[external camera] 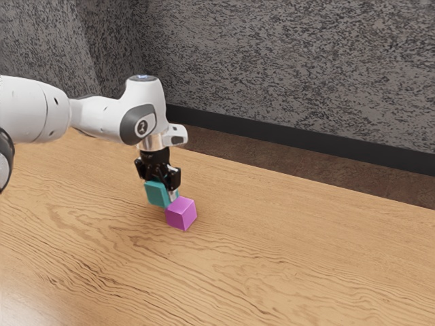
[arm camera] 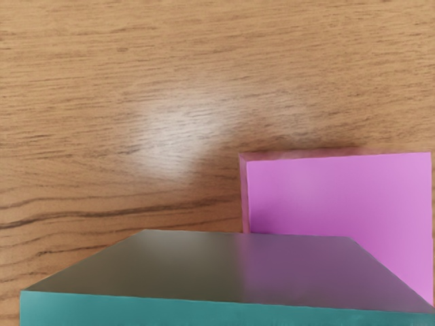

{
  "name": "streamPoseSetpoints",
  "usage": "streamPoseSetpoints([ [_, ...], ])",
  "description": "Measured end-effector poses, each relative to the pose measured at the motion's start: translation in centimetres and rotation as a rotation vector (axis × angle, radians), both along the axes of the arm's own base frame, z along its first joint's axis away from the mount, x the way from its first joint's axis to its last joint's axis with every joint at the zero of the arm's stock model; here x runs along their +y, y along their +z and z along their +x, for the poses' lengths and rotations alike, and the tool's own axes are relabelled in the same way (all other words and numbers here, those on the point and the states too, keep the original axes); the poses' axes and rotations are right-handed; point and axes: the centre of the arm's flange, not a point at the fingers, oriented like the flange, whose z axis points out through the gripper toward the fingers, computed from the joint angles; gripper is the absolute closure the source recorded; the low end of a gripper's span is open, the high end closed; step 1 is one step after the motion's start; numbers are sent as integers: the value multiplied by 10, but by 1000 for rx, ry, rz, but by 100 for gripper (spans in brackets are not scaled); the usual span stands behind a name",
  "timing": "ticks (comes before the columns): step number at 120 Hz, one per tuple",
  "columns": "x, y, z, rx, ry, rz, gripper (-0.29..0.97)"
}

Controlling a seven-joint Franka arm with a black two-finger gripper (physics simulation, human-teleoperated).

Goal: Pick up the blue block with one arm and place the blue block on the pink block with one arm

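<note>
My black gripper (external camera: 160, 185) is shut on a teal-blue block (external camera: 157, 193), which it holds just above the wooden table (external camera: 285, 258). The pink block (external camera: 181, 213) rests on the table right beside the held block, toward the exterior view's right and slightly lower. In the wrist view the teal-blue block (arm camera: 224, 285) looms large just under my hand, and the pink block (arm camera: 340, 210) lies past it, partly covered by it.
A speckled grey wall (external camera: 292, 61) with a dark baseboard (external camera: 306, 139) runs behind the table. Bare wood stretches out on every side of the two blocks.
</note>
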Motion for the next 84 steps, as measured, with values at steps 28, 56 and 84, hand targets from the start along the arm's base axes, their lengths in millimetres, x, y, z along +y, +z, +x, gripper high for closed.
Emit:
streamPoseSetpoints([
  [28,-7,-4,22,11,15,-6,32],
  [56,-13,-7,25,27,23,-5,32],
  [84,-26,-5,27,16,-23,17,33],
])
